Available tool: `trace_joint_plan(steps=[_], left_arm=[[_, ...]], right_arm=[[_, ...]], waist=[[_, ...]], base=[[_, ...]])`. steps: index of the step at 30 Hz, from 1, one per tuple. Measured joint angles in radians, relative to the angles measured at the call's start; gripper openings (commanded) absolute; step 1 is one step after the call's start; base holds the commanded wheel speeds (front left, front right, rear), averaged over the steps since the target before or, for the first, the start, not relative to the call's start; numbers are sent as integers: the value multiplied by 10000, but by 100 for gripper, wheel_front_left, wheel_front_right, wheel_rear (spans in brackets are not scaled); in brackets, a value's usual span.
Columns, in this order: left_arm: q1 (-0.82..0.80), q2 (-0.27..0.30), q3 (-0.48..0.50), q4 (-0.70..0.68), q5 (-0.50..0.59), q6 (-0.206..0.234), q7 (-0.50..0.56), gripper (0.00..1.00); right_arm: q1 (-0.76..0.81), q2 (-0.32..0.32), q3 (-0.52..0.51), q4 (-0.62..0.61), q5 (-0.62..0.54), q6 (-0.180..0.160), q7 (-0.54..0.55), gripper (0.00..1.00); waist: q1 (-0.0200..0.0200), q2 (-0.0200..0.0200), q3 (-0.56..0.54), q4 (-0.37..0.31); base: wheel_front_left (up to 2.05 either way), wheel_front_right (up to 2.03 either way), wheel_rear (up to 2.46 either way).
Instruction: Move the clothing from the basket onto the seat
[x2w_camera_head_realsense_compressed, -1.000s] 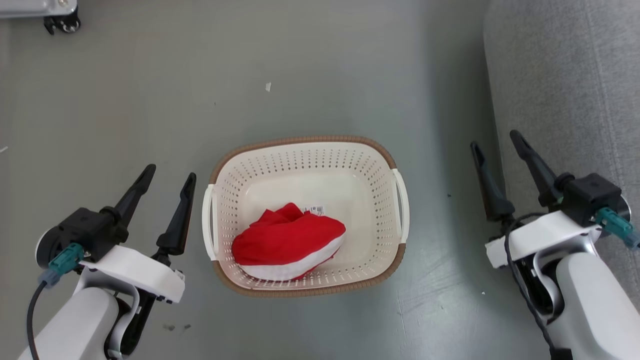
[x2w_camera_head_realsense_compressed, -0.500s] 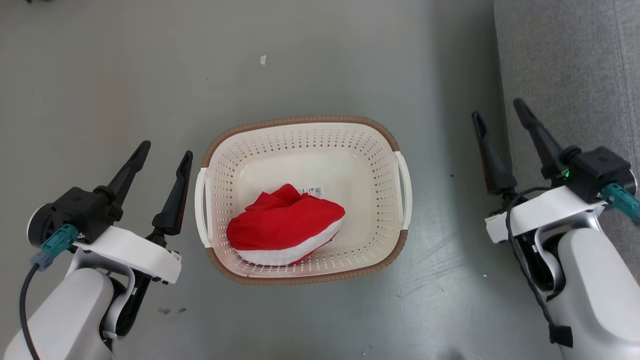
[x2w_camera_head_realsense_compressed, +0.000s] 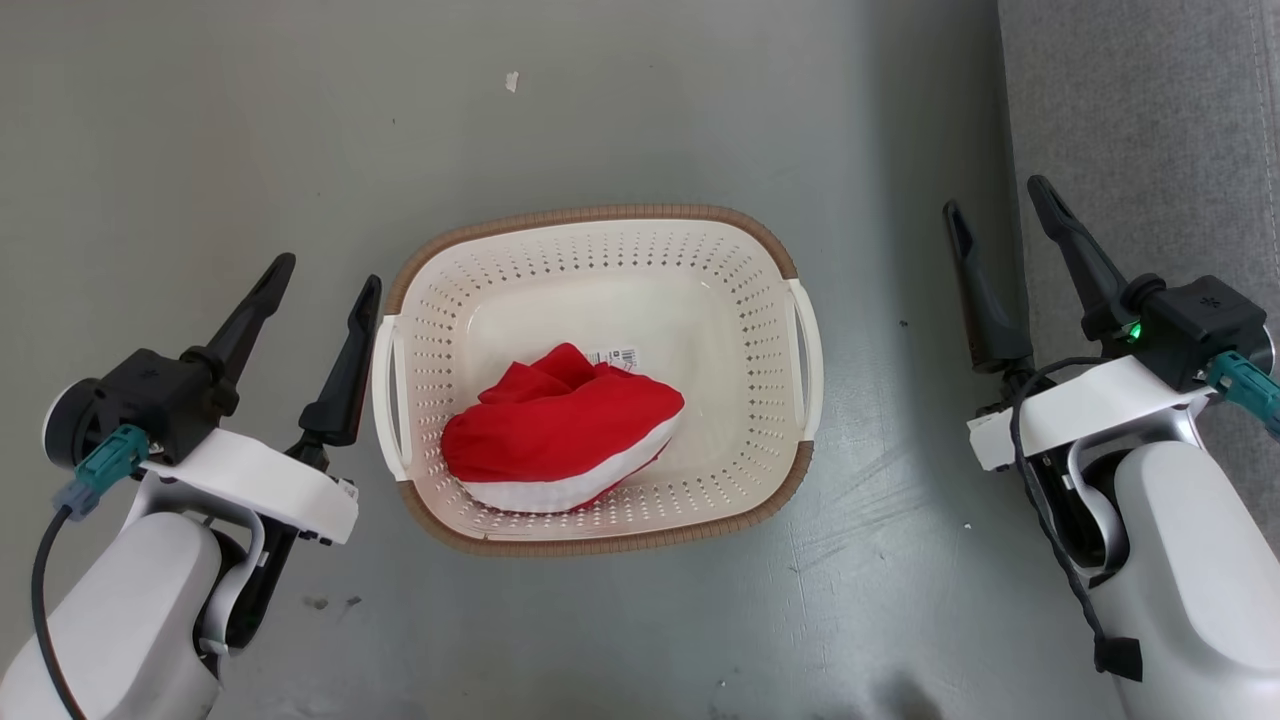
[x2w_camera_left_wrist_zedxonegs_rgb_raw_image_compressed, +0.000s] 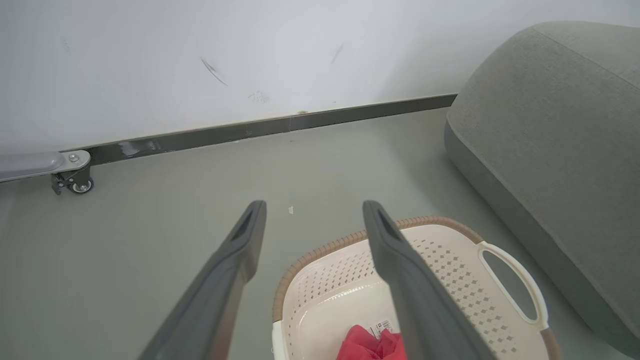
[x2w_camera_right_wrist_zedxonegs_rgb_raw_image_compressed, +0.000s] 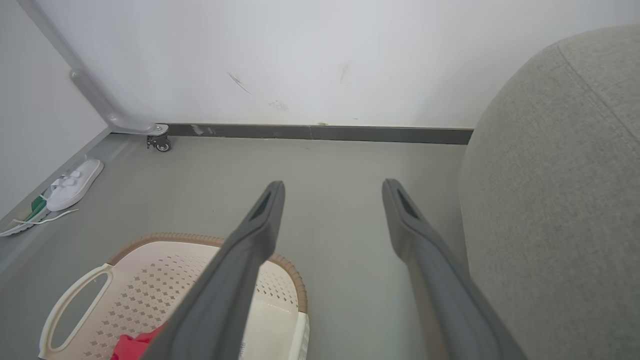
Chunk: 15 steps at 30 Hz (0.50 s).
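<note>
The basket is cream-white, its sides patterned with rows of small holes, its rim brown and ribbed. Inside the basket the clothing is bright red with a white band. The floor under the basket is plain grey-green. Beside the basket, the seat is grey with a coarse weave. Beyond the basket the wall is white.

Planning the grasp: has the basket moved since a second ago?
No. The whole head view shifted; the basket keeps its place against the floor scrap and seat.
</note>
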Motion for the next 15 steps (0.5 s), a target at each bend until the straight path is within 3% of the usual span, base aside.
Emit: trace_joint_plan(steps=[15], left_arm=[[-289, 77, -2, -12, 88, -82, 86, 100]], right_arm=[[-144, 107, -12, 50, 0, 0, 0, 100]], waist=[[0, 0, 523, -52]], base=[[0, 0, 0]])
